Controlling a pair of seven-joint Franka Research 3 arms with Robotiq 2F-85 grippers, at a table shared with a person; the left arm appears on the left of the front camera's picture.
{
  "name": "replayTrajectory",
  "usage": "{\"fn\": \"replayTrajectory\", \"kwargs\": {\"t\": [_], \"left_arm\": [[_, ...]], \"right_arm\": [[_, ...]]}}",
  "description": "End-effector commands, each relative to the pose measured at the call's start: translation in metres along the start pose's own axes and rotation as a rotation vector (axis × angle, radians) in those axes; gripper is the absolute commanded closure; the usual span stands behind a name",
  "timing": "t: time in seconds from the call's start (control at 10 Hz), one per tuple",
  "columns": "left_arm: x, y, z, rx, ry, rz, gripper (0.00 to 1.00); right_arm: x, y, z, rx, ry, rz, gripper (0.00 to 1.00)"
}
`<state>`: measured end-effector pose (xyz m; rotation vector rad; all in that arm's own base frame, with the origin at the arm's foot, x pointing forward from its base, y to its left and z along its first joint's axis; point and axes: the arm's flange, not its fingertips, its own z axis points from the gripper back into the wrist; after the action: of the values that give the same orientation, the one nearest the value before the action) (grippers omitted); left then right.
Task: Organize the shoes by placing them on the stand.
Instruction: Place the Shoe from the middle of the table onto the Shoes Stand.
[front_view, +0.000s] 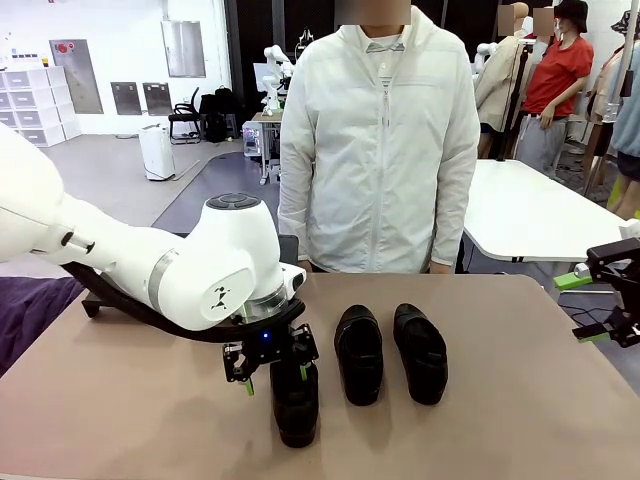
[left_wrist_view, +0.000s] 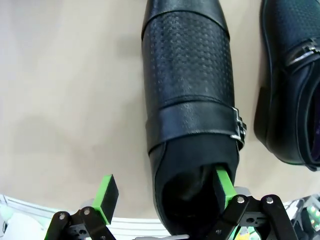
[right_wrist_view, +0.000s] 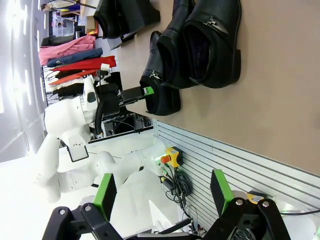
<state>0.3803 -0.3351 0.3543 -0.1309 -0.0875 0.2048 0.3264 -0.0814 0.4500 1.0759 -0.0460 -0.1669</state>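
Note:
Three black glossy shoes lie on the tan table. The nearest shoe (front_view: 296, 408) points away from me, and the other two (front_view: 358, 353) (front_view: 420, 352) lie side by side to its right. My left gripper (front_view: 272, 366) hovers over the near shoe's heel end and is open. In the left wrist view one green pad (left_wrist_view: 223, 187) is inside the opening of that shoe (left_wrist_view: 187, 85) and the other pad (left_wrist_view: 106, 197) is outside it, apart from the leather. The black stand (front_view: 105, 298) shows at the far left, mostly hidden behind my left arm. My right gripper (front_view: 582, 310) hangs open at the right edge, holding nothing.
A person in a white jacket (front_view: 375, 150) stands at the far side of the table, hands at their sides. A purple cloth (front_view: 30, 315) lies off the table's left edge. Bare tabletop stretches right of the shoes. A white table (front_view: 530, 215) stands behind.

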Motion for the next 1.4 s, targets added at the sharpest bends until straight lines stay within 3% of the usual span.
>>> {"fn": "replayTrajectory", "kwargs": {"t": [0.0, 0.1, 0.2, 1.1, 1.3], "left_arm": [[0.007, -0.005, -0.001, 0.028, -0.026, 0.042, 0.22], [0.009, -0.003, 0.0, 0.034, -0.033, 0.044, 0.82], [0.009, -0.002, 0.002, 0.033, -0.033, 0.041, 1.0], [0.012, 0.006, 0.001, 0.015, -0.02, 0.024, 1.0], [0.001, 0.01, 0.043, -0.038, -0.007, -0.094, 1.0]], "right_arm": [[0.0, 0.004, 0.001, 0.02, -0.002, -0.016, 0.0], [0.0, 0.004, 0.001, 0.02, -0.002, -0.016, 0.0], [0.0, 0.004, 0.001, 0.02, -0.002, -0.016, 0.0], [0.0, 0.004, 0.001, 0.02, -0.002, -0.016, 0.0], [0.0, 0.004, 0.001, 0.02, -0.002, -0.016, 0.0]]}}
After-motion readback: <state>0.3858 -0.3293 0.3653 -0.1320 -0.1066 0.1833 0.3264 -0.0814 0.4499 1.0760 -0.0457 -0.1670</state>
